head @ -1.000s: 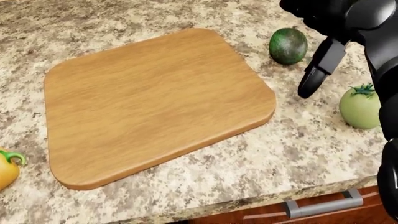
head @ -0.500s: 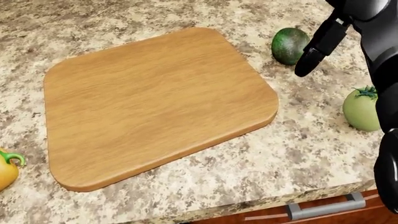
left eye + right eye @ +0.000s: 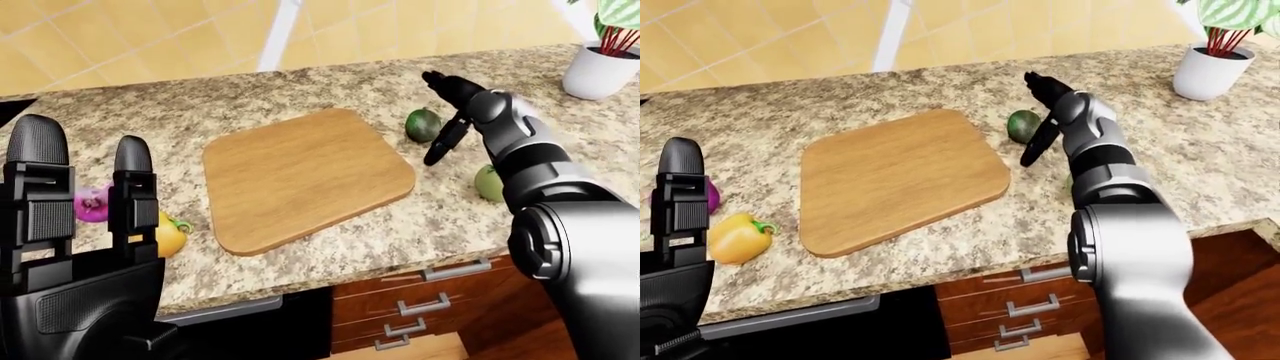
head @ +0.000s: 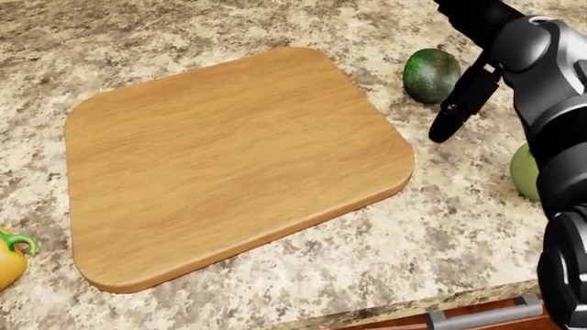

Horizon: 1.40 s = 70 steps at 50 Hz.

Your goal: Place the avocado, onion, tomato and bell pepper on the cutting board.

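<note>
My right hand (image 3: 447, 112) hovers open and empty beside the avocado (image 3: 423, 125) on the speckled granite table (image 3: 330, 247), tan tiled wall behind. The cutting board (image 3: 305, 176) lies bare. Tomato (image 3: 488, 183) sits near the table's edge, bell pepper (image 3: 738, 237) and onion (image 3: 92, 204) left, by my open, empty left hand (image 3: 80, 202).

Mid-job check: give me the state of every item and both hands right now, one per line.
cutting board: bare, nothing on it
avocado: on counter, right of board
tomato: on counter, partly behind right arm
bell pepper: on counter, left of board
onion: on counter, partly hidden
right hand: open, beside avocado
left hand: open, raised, empty
</note>
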Available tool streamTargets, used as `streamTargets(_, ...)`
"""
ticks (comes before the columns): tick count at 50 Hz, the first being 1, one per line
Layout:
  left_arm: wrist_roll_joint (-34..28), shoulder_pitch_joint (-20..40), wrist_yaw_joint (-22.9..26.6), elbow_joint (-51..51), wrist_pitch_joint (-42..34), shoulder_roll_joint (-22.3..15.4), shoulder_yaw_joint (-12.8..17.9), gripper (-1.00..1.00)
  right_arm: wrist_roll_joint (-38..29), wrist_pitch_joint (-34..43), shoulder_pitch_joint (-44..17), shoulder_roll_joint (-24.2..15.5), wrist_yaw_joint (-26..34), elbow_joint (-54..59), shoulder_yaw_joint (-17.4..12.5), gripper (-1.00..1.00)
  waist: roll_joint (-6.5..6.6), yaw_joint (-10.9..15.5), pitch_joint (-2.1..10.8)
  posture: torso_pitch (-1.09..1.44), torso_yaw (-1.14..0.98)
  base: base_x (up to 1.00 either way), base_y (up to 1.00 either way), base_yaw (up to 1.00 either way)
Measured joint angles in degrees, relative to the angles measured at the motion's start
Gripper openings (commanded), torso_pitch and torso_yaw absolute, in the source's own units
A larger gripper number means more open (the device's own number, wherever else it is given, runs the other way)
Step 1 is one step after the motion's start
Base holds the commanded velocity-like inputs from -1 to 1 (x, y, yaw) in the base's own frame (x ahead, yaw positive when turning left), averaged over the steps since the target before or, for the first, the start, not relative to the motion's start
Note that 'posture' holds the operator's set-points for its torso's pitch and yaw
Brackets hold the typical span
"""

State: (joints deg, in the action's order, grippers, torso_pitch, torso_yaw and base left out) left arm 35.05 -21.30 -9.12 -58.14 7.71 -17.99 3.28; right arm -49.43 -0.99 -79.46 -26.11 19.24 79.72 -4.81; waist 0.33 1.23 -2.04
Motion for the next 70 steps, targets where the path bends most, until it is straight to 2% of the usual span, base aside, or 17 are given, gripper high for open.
streamTargets(3, -0.11, 0.0, 0.28, -0.01, -0.17, 0.33, 0.0, 1.0, 0.05, 0.09, 0.34, 0.12, 0.12, 0.04, -0.09, 1.0, -0.04, 0.04, -0.03, 0.0, 0.0, 0.0, 0.0, 0.0)
streamTargets(4, -0.15, -0.06, 0.36, -0.01, -0.19, 0.41, -0.02, 1.0, 0.27, 0.16, 0.47, 0.15, 0.57, 0.0, -0.38, -1.0, -0.07, 0.05, -0.04, 0.0, 0.0, 0.0, 0.0, 0.0)
streamTargets(12, -0.29, -0.33, 0.7, 0.03, -0.07, 0.5, -0.27, 1.0, 2.08, 0.44, 0.88, 0.03, 2.92, -0.57, -0.68, -1.0, -0.24, 0.0, 0.11, 0.0, 0.0, 0.0, 0.0, 0.0)
streamTargets(23, -0.28, -0.76, 0.34, -0.06, 1.1, -0.17, -0.38, 1.0, 3.22, -1.89, 1.16, -0.17, 2.91, -0.27, -0.53, -1.0, -0.18, 0.11, -0.02, 0.0, 0.0, 0.0, 0.0, 0.0)
streamTargets(30, -0.19, -0.86, 0.58, 0.16, 0.58, -0.02, -0.63, 1.0, 3.24, -3.96, -2.67, -1.37, 0.68, -0.48, -0.54, -1.0, 0.2, 0.01, -0.51, 0.0, 0.0, 0.0, 0.0, 0.0)
streamTargets(35, -0.51, -0.84, 0.67, 0.04, 0.36, 0.26, -0.86, 1.0, 3.85, -5.0, -8.08, -1.6, 0.58, -0.49, -0.86, -1.0, 0.33, -0.24, -0.66, 0.0, 0.0, 0.0, 0.0, 0.0)
streamTargets(41, -0.49, -0.81, 0.75, 0.01, 0.5, 0.11, -0.91, 1.0, 4.38, -6.73, -12.45, 1.92, 1.3, -0.96, -0.22, -1.0, 0.33, -0.49, -0.41, 0.0, 0.0, 0.0, 0.0, 0.0)
streamTargets(47, -0.57, -1.18, 0.89, -0.02, 0.7, 0.19, -1.14, 1.0, 3.65, -7.35, -14.48, 6.14, 2.31, 0.11, -0.05, -1.0, 0.32, -0.4, -0.76, 0.0, 0.0, 0.0, 0.0, 0.0)
streamTargets(57, -0.5, -1.13, 1.99, 0.04, -0.27, 1.26, -0.81, 1.0, 3.23, -8.7, -13.41, 13.15, 3.42, 1.04, -0.03, -1.0, 0.47, -0.3, -0.89, 0.0, 0.0, 0.0, 0.0, 0.0)
streamTargets(70, 0.26, -0.64, 1.56, 0.03, -0.66, 0.78, -0.51, 1.0, 2.06, -10.35, -12.81, 18.16, 5.72, 1.16, 0.36, -1.0, 0.75, -0.33, -0.59, 0.0, 0.0, 0.0, 0.0, 0.0)
